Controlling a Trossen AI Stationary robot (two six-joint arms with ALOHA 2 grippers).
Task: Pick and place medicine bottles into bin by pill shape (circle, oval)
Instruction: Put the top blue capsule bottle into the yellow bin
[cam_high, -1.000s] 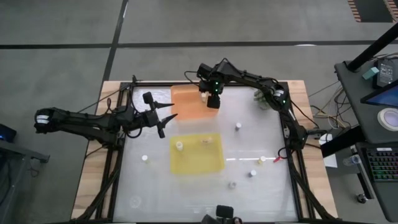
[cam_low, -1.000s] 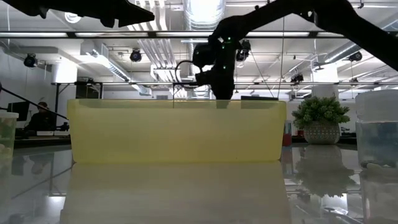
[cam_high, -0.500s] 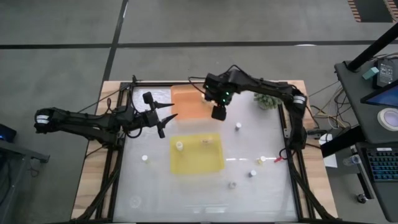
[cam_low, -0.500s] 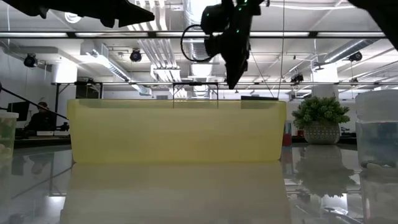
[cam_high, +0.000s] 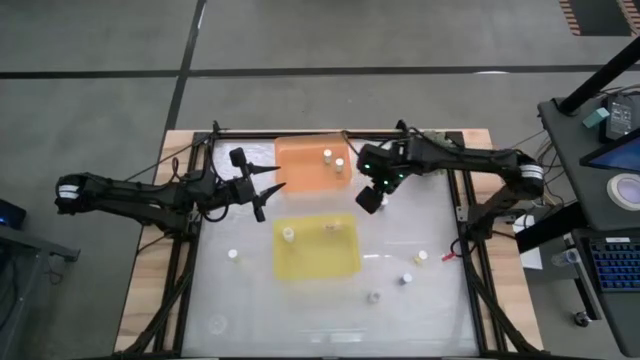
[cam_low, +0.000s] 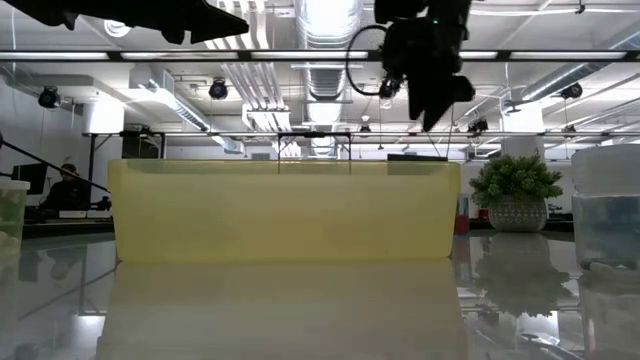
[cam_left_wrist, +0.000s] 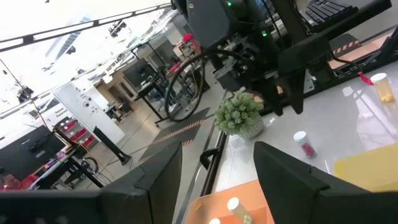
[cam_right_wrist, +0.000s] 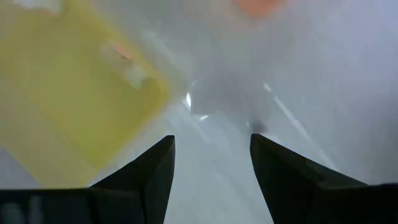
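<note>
**Right gripper empty above the worktop, loose bottles lying toward the near right corner**

The right gripper (cam_high: 371, 199) hangs over the worktop right by a loose white-capped bottle, just off the far right corner of the yellow bin (cam_high: 317, 246), its fingers apart with nothing between them, as the right wrist view shows. From there three more loose medicine bottles lie on the near side and further to the right: one with a pale yellow body (cam_high: 421, 257), one close by it (cam_high: 407, 279), and a third (cam_high: 372, 297) nearer the front edge. All three stand upright, so their long axis is vertical and a reach from above would suit them. A fifth loose bottle (cam_high: 233, 255) stands to the left of the yellow bin, nearer the left arm.

Two bottles (cam_high: 333, 160) already stand in the orange bin (cam_high: 305, 165) at the far edge, and two more (cam_high: 288, 234) are in the yellow bin. My judgement is that the right arm is the better placed for the cluster at the near right, with open worktop between it and them. A small red object (cam_high: 447, 256) lies just beside the pale yellow bottle and might be nudged. A green plant (cam_low: 516, 182) stands at the far right, mostly hidden under the arm in the high view.

The left gripper (cam_high: 268, 187) waits beside the orange bin's left edge, fingers spread and empty.
</note>
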